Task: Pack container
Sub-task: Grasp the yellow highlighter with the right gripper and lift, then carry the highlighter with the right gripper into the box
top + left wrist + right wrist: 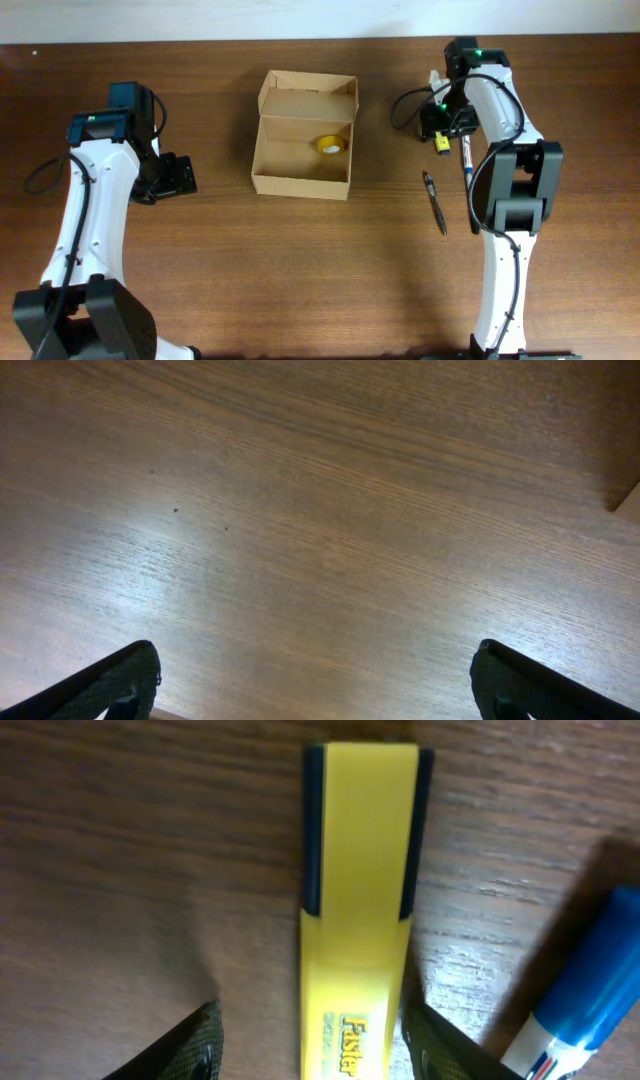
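The container, a tan cardboard box with its flap lid standing open at the back, sits left of centre and holds a yellow tape roll. My right gripper is down over a yellow highlighter lying on the table to the right of the box. The jaws straddle the highlighter: the right finger touches its side, the left finger still stands apart from it. My left gripper hangs wide open over bare wood, left of the box.
A blue-and-white marker lies just right of the highlighter. A black pen lies nearer the front, right of the box. A corner of the box shows at the right edge of the left wrist view.
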Controlling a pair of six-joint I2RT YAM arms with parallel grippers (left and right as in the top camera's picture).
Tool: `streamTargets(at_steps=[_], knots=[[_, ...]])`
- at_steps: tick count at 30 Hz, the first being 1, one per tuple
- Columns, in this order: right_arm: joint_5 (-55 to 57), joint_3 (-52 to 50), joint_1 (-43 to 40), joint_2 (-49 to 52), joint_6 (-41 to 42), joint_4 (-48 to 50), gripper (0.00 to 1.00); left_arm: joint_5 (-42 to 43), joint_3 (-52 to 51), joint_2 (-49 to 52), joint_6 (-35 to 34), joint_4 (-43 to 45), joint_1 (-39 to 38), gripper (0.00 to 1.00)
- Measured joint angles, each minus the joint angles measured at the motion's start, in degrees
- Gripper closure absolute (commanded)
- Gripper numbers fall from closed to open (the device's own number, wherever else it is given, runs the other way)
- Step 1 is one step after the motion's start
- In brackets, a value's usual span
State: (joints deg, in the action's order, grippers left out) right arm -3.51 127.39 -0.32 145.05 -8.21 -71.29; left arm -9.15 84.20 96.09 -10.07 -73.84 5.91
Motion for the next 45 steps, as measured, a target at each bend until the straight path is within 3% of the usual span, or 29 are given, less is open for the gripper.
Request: streamTargets(at_steps=[3,7,8,18,28,37,45], knots=[[0.24,0.02,-0.02,0.09,-0.35,-0.02,0.61,-0.02,0.00,0.00,0.00,0.02,0.00,0.00],[0.57,0.15,-0.09,0.20,-0.28,-0.04,0.95,-0.02,0.00,0.00,0.02,0.02,0.00,0.00],[0.52,0.22,-0.07,0.20,-0.35,-0.07,0.96,0.00,0.00,0.00,0.00,0.02,0.00,0.00],[-3.10,3.61,0.00,0.52,0.94,-6.51,0.96,0.00,0.00,0.00,0.02,0.02,0.00,0.00],[-3.61,22.34,3.06,-7.34,2.29,-15.50,0.96,0.02,0.00,0.00,0.02,0.00,0.00,0.00],[1.11,25.88,19.19,-25.66,-1.68,-17.53,0.96,0.00,0.00,0.00,0.02,0.02,0.00,0.00],[1.79,25.07,29.31,-22.97,-11.26,-20.11,0.96,0.00,0.00,0.00,0.02,0.02,0.00,0.00]])
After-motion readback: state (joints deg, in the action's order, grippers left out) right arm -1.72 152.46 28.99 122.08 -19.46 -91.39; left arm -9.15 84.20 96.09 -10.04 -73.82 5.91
